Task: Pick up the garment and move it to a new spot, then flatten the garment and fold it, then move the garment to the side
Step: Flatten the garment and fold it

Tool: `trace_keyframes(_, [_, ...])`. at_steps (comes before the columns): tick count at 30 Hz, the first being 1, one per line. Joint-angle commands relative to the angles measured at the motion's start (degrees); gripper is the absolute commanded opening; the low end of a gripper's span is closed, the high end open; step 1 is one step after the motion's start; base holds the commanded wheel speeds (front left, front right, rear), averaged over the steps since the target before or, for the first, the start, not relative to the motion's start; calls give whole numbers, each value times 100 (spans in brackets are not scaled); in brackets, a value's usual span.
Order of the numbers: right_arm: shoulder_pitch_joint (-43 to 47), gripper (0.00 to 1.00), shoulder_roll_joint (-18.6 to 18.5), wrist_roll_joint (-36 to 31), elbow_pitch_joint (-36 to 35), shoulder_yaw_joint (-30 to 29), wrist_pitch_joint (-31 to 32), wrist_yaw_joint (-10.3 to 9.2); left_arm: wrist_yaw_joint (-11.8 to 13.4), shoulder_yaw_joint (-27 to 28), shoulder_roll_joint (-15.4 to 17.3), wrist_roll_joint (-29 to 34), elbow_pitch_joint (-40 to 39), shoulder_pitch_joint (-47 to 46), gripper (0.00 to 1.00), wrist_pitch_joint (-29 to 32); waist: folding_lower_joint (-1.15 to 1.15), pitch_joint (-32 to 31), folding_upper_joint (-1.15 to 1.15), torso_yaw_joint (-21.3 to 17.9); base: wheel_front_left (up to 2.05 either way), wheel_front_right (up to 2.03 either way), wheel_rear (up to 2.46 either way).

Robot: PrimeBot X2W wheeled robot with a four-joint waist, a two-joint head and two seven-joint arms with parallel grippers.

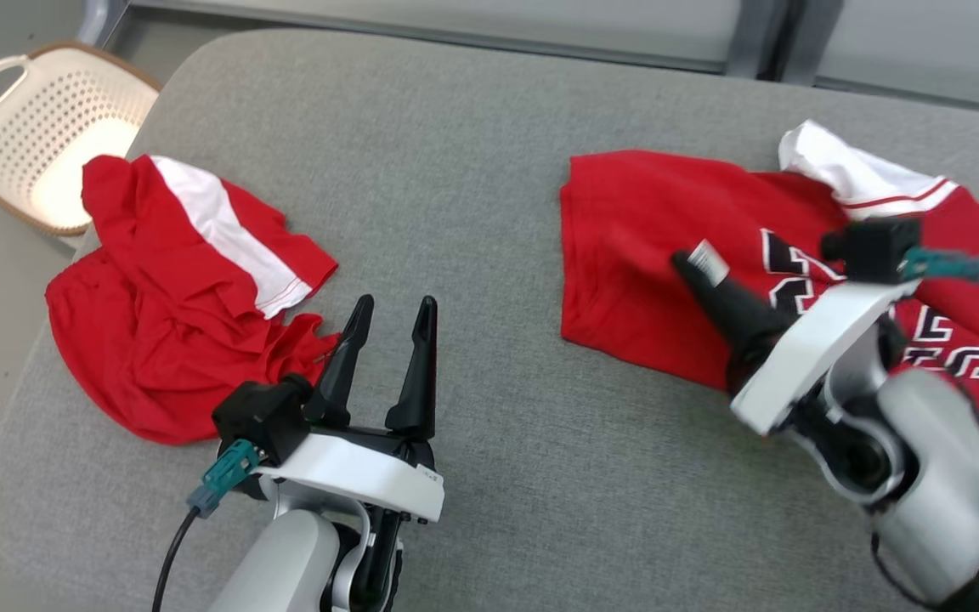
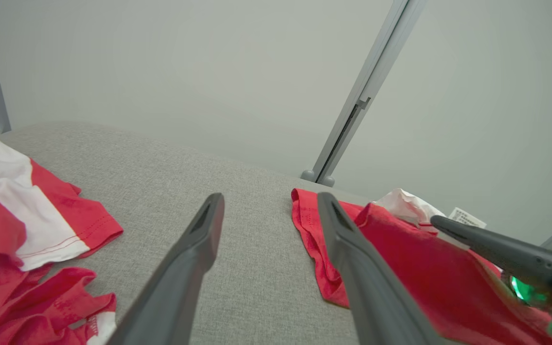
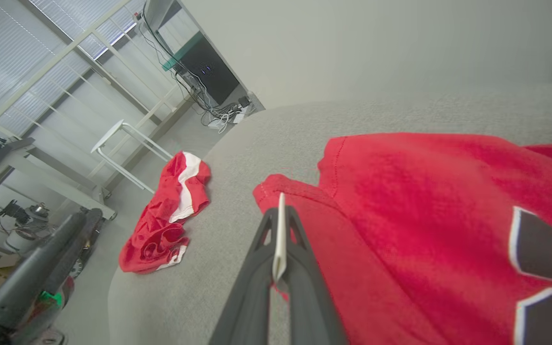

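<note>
jersey: a red jersey [image 1: 642, 246] with black, white-edged lettering lies spread on the right half of the grey padded desk [image 1: 472, 170]; its left edge reaches toward the desk's middle, and a white part is rumpled at its far side near the right edge; in the right wrist view the near corner [image 3: 276, 189] is turned over on itself

white label: a small white label [image 1: 708, 262] stands on edge between the right pincer's fingers; it sits over the jersey's left part

right pincer: the right pincer [image 1: 687, 262] is clamped on the white label, fingers together [image 3: 278, 213]; it points toward the desk's far-left corner, above the jersey

left pincer: the left pincer [image 1: 396, 304] has its fingers apart, holding nothing; it hangs over bare desk near the front edge, between the two garments [image 2: 271, 199]

second garment: a crumpled red garment [image 1: 175, 323] with a white stripe lies by the desk's left edge, just beside the left pincer

basket: a cream perforated basket [image 1: 48, 127] sits beyond the far-left corner, off the desk
</note>
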Motion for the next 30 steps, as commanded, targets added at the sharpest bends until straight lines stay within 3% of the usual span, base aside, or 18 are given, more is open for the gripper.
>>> trace_keyframes(1, [179,0,16,74,-176,156,-5,0,-36,63,23,57,27,61,100,-2,0,-244,0,-186,0,0,0])
trace_keyframes(10, [785,0,137,48,-488,968,134,0,-104,242,23,195,160,373,100,-1,0,-672,0,-406,0,0,0])
trace_keyframes(11, [818,40,152,-7,-422,1027,119,0,-119,262,23,205,182,410,100,-1,0,-708,0,-430,0,0,0])
trace_keyframes(12, [846,100,175,-64,-347,1103,113,0,-135,284,22,231,200,448,100,-1,0,-744,0,-455,0,0,0])
trace_keyframes(17, [896,100,279,-292,-81,1318,-48,0,-179,404,23,344,311,608,100,-1,0,-892,0,-628,0,0,0])
trace_keyframes(22, [826,100,182,-587,27,1166,-439,0,-207,525,23,410,319,643,100,-2,0,-943,0,-888,0,0,0])
trace_keyframes(27, [1013,100,-50,-1078,157,532,-1105,0,-226,583,22,432,309,655,100,-1,0,-969,0,-1150,0,0,0])
trace_keyframes(30, [1163,100,-184,-1882,340,-217,-1852,-1,-229,605,22,416,292,684,100,-1,0,-972,0,-1295,0,0,0])
